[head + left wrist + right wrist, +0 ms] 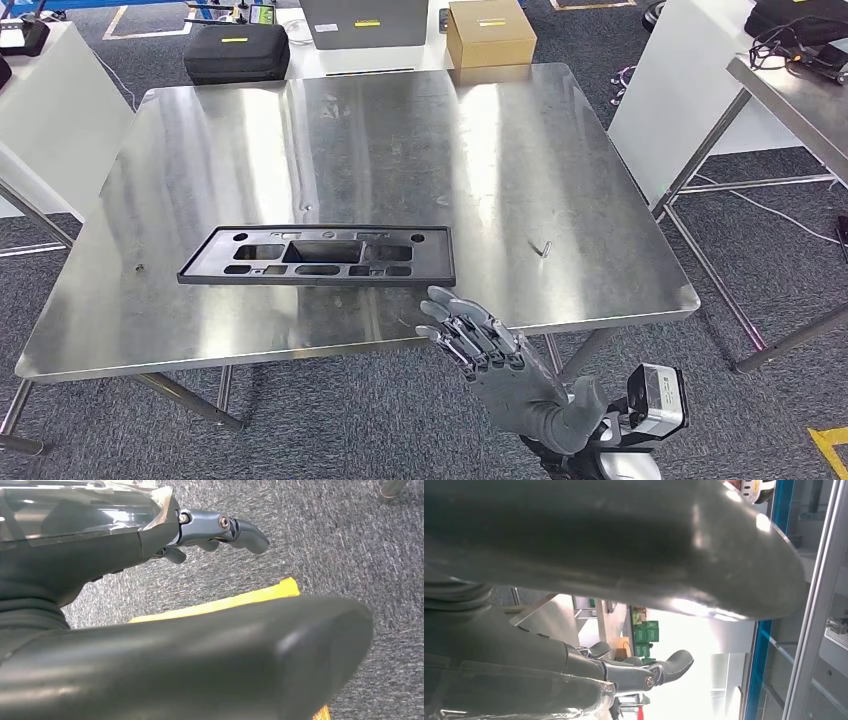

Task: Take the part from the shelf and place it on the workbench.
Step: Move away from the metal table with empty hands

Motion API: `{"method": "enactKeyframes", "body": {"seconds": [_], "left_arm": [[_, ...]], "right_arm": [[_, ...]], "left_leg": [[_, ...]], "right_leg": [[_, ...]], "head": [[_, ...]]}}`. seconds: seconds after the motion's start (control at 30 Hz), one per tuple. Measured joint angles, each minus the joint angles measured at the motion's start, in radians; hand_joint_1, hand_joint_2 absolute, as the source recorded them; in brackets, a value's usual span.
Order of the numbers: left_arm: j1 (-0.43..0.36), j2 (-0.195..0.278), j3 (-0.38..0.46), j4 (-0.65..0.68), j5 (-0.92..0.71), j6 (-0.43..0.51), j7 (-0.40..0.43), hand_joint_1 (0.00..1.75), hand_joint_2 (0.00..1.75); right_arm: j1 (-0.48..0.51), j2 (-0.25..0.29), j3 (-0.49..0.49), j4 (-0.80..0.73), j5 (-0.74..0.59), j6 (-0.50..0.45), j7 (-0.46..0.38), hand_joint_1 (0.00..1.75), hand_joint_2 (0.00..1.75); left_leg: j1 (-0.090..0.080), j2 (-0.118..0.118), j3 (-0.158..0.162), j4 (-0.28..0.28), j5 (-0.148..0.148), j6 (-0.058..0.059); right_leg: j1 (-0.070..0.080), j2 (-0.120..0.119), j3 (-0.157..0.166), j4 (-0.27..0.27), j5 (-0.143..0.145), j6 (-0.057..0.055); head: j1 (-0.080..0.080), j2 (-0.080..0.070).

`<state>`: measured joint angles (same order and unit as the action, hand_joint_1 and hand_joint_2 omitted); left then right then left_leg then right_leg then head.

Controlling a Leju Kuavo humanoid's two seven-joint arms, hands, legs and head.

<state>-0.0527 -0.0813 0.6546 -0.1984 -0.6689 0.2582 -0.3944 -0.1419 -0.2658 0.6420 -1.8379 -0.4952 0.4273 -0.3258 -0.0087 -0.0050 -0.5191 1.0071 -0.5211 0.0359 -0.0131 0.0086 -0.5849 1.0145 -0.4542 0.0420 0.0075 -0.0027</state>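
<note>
So my right hand (500, 365) is hanging just off the near edge of the desk (400, 150), fingers spread and holding nothing. The part (318, 256) (flat black plastic panel full of cutouts) lies flat on the steel just ahead of that hand and a bit to its left, not touching it. My left hand (215, 532) is over grey carpet beside a yellow floor stripe (225, 602), fingers open, nothing in it.

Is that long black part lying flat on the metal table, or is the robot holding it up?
Lying flat. The black part rests on the steel workbench, and the right hand is off it, fingers spread, holding nothing.
</note>
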Motion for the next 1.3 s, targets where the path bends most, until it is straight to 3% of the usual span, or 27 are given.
{"method": "enactKeyframes", "body": {"seconds": [0.2,0.33,0.4,0.47,0.53,0.57,0.63,0.7,0.77,0.9,0.97,1.03,1.1,1.13,1.17,1.23,1.3], "left_arm": [[0.0,0.002,0.004,0.002,0.0,-0.005,0.0,0.0,0.0],[-0.001,0.003,0.005,0.004,0.0,-0.006,0.0,0.0,0.0],[-0.001,0.002,0.006,0.004,-0.001,-0.006,0.0,0.0,0.0],[-0.001,0.0,0.006,0.005,-0.002,-0.006,0.0,0.0,0.0],[-0.001,-0.002,0.006,0.006,-0.005,-0.007,0.001,0.0,0.0],[-0.001,-0.003,0.006,0.006,-0.007,-0.008,0.002,0.0,0.0],[-0.001,-0.004,0.006,0.006,-0.009,-0.009,0.003,0.0,0.0],[-0.002,-0.004,0.006,0.006,-0.009,-0.009,0.004,0.0,0.0],[-0.003,-0.003,0.005,0.006,-0.01,-0.009,0.005,0.0,0.0],[-0.004,-0.003,0.005,0.006,-0.01,-0.009,0.005,0.0,0.0],[-0.004,-0.004,0.005,0.006,-0.011,-0.01,0.005,0.0,0.0],[-0.005,-0.005,0.005,0.006,-0.011,-0.013,0.006,0.0,0.0],[-0.004,-0.005,0.005,0.006,-0.011,-0.016,0.007,0.0,0.0],[-0.004,-0.004,0.005,0.006,-0.011,-0.016,0.008,0.0,0.0],[-0.005,-0.004,0.005,0.006,-0.011,-0.016,0.008,0.0,0.0],[-0.007,-0.004,0.005,0.006,-0.011,-0.016,0.008,0.0,0.0],[-0.01,-0.004,0.005,0.006,-0.012,-0.016,0.008,0.0,0.0]], "right_arm": [[0.004,0.002,0.0,0.0,0.005,0.0,0.0,0.0,0.0],[0.003,0.004,-0.004,-0.001,0.009,0.002,0.0,0.0,0.0],[0.002,0.003,-0.006,-0.002,0.009,0.002,-0.001,0.0,0.0],[0.004,0.003,-0.007,-0.001,0.012,0.001,-0.002,0.0,0.0],[0.009,0.002,-0.007,-0.001,0.014,-0.002,-0.002,0.0,0.0],[0.01,0.002,-0.007,-0.001,0.015,-0.003,-0.002,0.0,0.0],[0.011,0.002,-0.008,-0.001,0.017,-0.004,-0.002,0.0,0.0],[0.011,0.003,-0.008,-0.001,0.018,-0.005,-0.002,0.0,0.0],[0.012,0.004,-0.008,-0.002,0.018,-0.006,-0.004,0.0,0.0],[0.014,0.004,-0.01,-0.002,0.018,-0.008,-0.005,0.0,0.0],[0.014,0.006,-0.01,-0.003,0.018,-0.008,-0.005,0.0,0.0],[0.015,0.007,-0.01,-0.003,0.019,-0.008,-0.005,0.0,0.0],[0.017,0.008,-0.009,-0.002,0.02,-0.008,-0.005,0.0,0.0],[0.017,0.008,-0.009,-0.002,0.02,-0.008,-0.005,0.0,0.0],[0.018,0.008,-0.008,-0.002,0.021,-0.008,-0.005,0.0,0.0],[0.018,0.008,-0.007,-0.003,0.021,-0.008,-0.005,0.0,0.0],[0.018,0.008,-0.006,-0.004,0.021,-0.008,-0.005,0.0,0.0]], "left_leg": [[-0.005,0.0,0.0,0.003,-0.003,0.006],[-0.001,0.004,0.008,-0.012,0.013,0.023],[0.009,0.008,0.014,-0.029,0.026,0.031],[0.011,0.009,0.012,-0.031,0.028,0.033],[0.013,0.01,0.012,-0.03,0.028,0.032],[0.015,0.01,0.013,-0.029,0.027,0.03],[0.022,0.009,0.014,-0.025,0.023,0.022],[0.024,0.007,0.01,-0.017,0.017,0.006],[0.019,0.004,0.004,-0.008,0.016,-0.007],[0.025,0.002,-0.007,0.009,0.004,-0.022],[0.028,0.002,-0.037,0.074,-0.052,-0.027],[0.028,0.002,-0.087,0.19,-0.123,-0.03],[0.028,0.002,-0.118,0.272,-0.152,-0.03],[0.028,0.002,-0.112,0.271,-0.142,-0.028],[0.028,0.002,-0.087,0.236,-0.116,-0.025],[0.027,0.002,-0.003,0.101,-0.061,-0.017],[0.022,0.0,0.05,0.01,-0.036,-0.013]], "right_leg": [[-0.005,0.0,0.001,-0.001,0.001,0.001],[-0.006,-0.001,-0.003,0.005,-0.003,0.013],[-0.002,-0.002,-0.035,0.074,-0.043,0.011],[-0.003,-0.002,-0.088,0.199,-0.093,0.008],[-0.009,-0.003,-0.118,0.269,-0.107,0.017],[-0.012,-0.003,-0.112,0.262,-0.096,0.026],[-0.02,-0.006,-0.051,0.144,-0.042,0.05],[-0.02,-0.006,0.014,0.03,-0.009,0.059],[-0.018,-0.001,0.028,0.004,-0.011,0.047],[-0.023,0.0,0.012,0.005,-0.005,0.02],[-0.024,-0.001,0.002,0.004,0.003,-0.001],[-0.019,-0.003,-0.012,0.004,0.011,-0.017],[-0.013,-0.005,-0.026,0.004,0.021,-0.026],[-0.011,-0.005,-0.033,0.005,0.026,-0.027],[-0.009,-0.005,-0.039,0.005,0.032,-0.026],[-0.007,-0.004,-0.05,0.005,0.045,-0.02],[-0.004,-0.004,-0.055,0.004,0.059,-0.007]], "head": [[0.0,0.0],[0.0,0.0],[0.003,0.0],[0.004,0.0],[0.004,0.0],[0.004,0.0],[0.004,0.0],[0.006,0.0],[0.006,0.0],[0.003,0.0],[0.0,0.0],[-0.002,0.0],[-0.002,0.0],[-0.002,0.0],[-0.002,0.0],[-0.004,0.0],[-0.004,0.0]]}}
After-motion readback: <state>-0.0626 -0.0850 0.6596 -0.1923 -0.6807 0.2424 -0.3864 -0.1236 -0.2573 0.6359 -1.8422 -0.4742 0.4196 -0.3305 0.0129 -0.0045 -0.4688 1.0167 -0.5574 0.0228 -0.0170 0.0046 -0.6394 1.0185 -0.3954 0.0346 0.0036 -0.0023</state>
